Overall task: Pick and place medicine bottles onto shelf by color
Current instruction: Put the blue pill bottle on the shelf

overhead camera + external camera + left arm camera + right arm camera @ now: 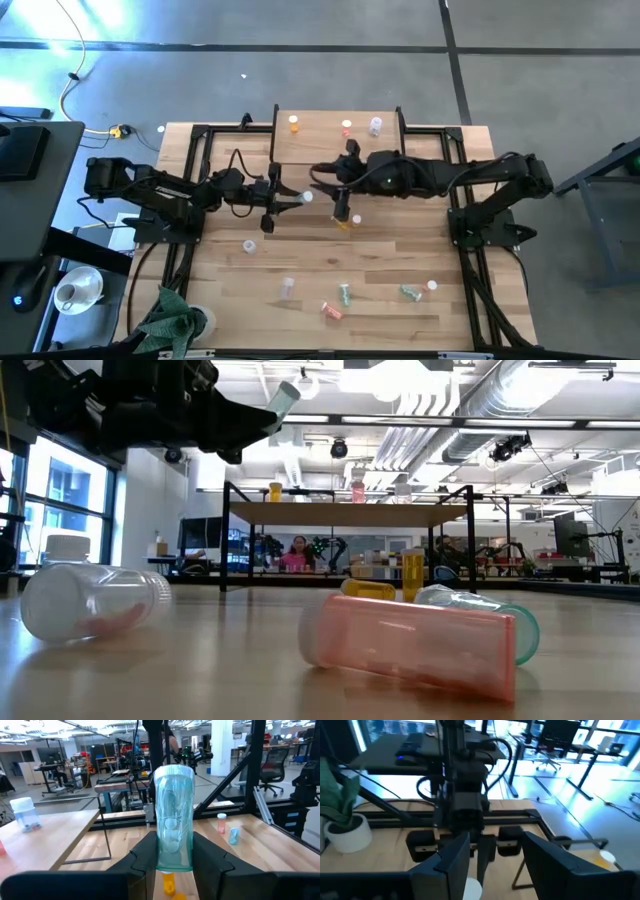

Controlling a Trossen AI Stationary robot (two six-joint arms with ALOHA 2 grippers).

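3 medicine bottles [345, 127] stand on the shelf [320, 145] at the far side. The left pincer [290, 200] grips a green bottle [173, 817] near the shelf's left edge; the right pincer [341, 212] hangs open beside it. About 7 bottles remain on the bench [300, 255].

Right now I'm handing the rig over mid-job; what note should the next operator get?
Left gripper: shut on a teal-green clear plastic bottle, raised above the table beside the shelf.
Right gripper: open, empty, near the shelf's front edge.
Done: orange, pink-red and clear bottles stand on the light wood shelf with black legs.
Left: the held bottle, an orange bottle by the right gripper, and about seven scattered on the wooden tabletop.
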